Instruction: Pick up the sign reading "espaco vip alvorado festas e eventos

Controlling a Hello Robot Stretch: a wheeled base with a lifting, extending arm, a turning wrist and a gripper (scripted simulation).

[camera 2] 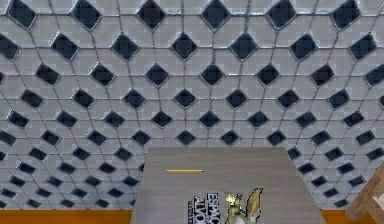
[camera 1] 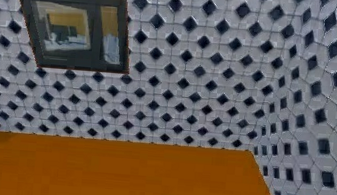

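In the arm side view a small flat sign (camera 2: 204, 206) with black print on white lies on a grey tabletop (camera 2: 260, 168), near the picture's bottom edge. A small golden figure (camera 2: 243, 204) stands right beside the sign, on its right.
A thin yellow stick (camera 2: 185, 171) lies farther back on the tabletop. The patterned tile wall (camera 2: 190, 70) rises just behind the table. A brown wooden piece (camera 2: 377, 192) shows at the right edge. In the forward view a framed picture (camera 1: 73, 30) hangs on the tiled wall above orange floor (camera 1: 120, 174).
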